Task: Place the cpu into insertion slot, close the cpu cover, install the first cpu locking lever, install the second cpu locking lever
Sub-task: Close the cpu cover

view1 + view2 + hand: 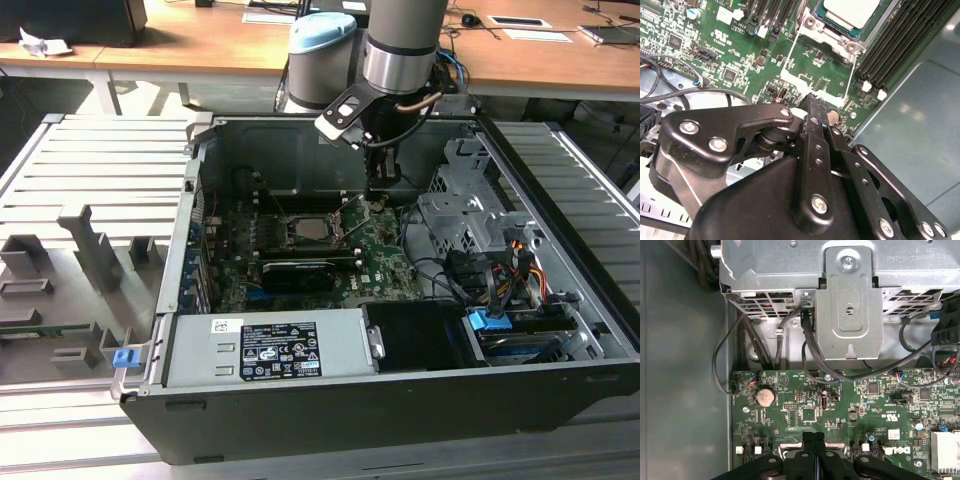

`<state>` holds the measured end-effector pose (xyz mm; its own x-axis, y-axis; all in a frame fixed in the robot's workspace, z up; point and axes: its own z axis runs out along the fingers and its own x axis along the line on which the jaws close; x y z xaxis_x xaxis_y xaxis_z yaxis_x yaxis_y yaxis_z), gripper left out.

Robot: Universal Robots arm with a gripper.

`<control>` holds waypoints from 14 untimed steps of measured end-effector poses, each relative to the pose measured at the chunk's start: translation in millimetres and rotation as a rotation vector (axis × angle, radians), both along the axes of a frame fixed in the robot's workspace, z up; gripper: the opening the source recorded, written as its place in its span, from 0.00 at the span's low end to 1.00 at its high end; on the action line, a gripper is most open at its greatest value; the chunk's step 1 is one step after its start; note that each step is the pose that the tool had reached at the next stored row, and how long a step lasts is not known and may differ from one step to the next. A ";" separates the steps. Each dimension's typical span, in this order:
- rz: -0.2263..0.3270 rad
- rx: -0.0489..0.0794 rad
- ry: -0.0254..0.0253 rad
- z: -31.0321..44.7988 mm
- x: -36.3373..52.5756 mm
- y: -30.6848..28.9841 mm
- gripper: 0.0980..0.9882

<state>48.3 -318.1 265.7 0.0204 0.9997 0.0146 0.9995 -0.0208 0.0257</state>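
The cpu (305, 228), a silvery square chip, lies in the insertion slot (283, 234) in the middle of the green motherboard. In the second wrist view the cpu (850, 11) sits inside a silver metal frame with screws, and the cpu cover (832, 37) stands open, raised toward my gripper. The open cover's two thin side arms slant up at the socket's side toward the exterior view's right. My gripper (378, 200) hangs just beyond that side, low over the board. Its black fingers meet at the tips in both wrist views, gripper (812, 99) and gripper (814, 436), with nothing between them.
A long black card (298, 272) lies in front of the socket. The power supply (270, 350) fills the case front. A metal drive cage (465, 215) and cables (500, 270) crowd the exterior view's right. Memory slots (900, 45) flank the socket. A coin battery (765, 396) sits on the board.
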 end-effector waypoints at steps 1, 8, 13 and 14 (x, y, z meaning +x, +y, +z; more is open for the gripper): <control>0.000 0.000 0.0001 0.0 0.3 0.0 0.01; 0.000 0.000 0.0000 -0.6 3.1 0.0 0.01; 0.000 0.000 0.0000 -1.2 4.8 0.0 0.01; 0.000 0.000 0.0000 -1.4 5.2 0.0 0.01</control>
<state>53.5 -318.1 264.3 0.0204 0.9997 0.0145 0.9995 -0.0208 0.0257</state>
